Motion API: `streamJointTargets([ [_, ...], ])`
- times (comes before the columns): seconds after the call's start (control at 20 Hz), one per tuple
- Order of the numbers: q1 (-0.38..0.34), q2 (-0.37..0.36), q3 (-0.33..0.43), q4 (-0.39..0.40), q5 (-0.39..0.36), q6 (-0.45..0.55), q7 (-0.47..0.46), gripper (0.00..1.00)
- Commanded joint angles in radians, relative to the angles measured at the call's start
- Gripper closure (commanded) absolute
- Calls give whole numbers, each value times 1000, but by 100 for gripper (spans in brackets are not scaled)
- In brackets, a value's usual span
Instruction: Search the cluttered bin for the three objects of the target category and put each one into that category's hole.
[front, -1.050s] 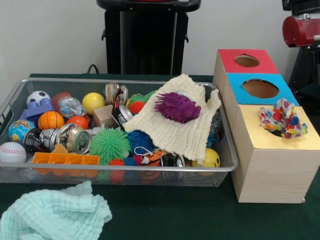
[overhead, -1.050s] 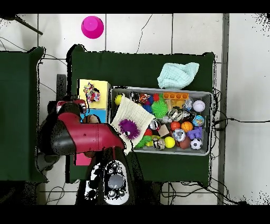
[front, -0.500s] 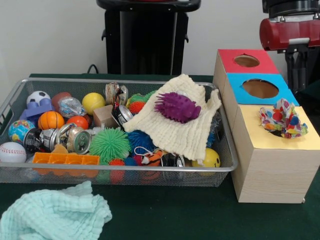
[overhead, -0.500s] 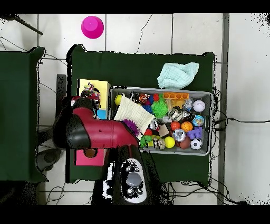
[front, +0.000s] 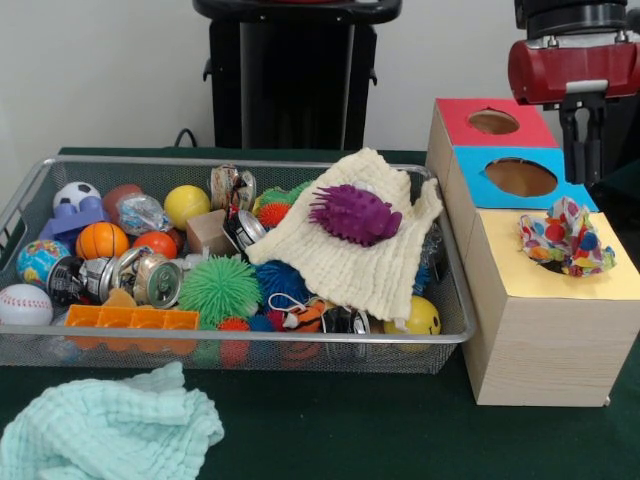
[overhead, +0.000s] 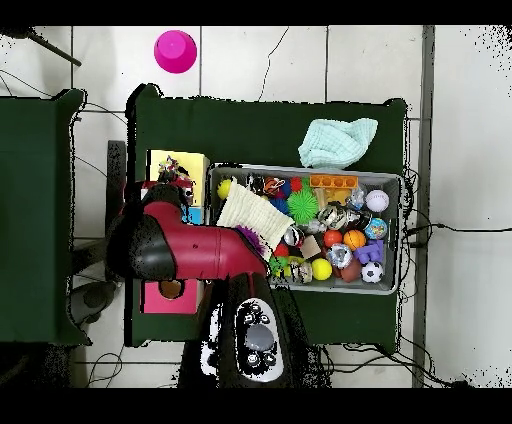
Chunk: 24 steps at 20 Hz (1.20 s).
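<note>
Progress: one crumpled colourful wrapper lies atop the yellow box section, unposted; bin remains cluttered; gripper at upper right, closed and empty.

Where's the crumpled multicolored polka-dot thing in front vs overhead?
Front view: crumpled polka-dot wrapper lies on the yellow top of the wooden sorting box, right of the wire bin.
Overhead view: wrapper sits on the yellow panel at the box's upper end, left of the bin, just above the red arm.
Shared landmark: the cream knit cloth at the bin end nearest the box.
</note>
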<state>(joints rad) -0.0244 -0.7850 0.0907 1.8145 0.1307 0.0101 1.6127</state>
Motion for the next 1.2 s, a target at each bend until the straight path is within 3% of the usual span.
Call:
streamJointTargets([
  [0.05,5,70,1,-47,-44,29,107,100],
  [0.6,-5,107,11,-48,-63,-22,108,100],
  [1.2,6,77,29,-54,-34,49,112,100],
])
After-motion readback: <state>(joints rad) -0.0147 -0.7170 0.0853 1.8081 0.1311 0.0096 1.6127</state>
